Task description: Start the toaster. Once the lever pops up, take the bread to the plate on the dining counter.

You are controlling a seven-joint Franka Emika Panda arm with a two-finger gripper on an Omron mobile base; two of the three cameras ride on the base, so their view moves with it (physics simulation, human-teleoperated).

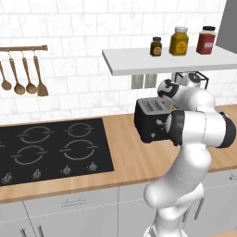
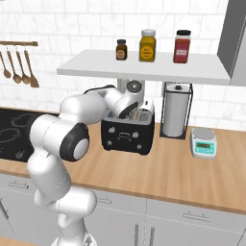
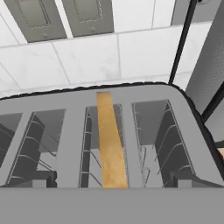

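Thin golden-brown bread point(image 3: 110, 144) upright in wire-lined slot, boxy black toaster point(image 2: 126, 134), open hand point(image 2: 138, 114) above its top

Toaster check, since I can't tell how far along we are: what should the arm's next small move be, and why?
Probably lower the open gripper straight onto the bread: the hand view looks down into the toaster, where the slice stands on edge in the middle slot, ungripped.

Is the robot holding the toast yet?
No, nothing is held. The open end effector hangs above the toaster, and the bread sits in a slot.
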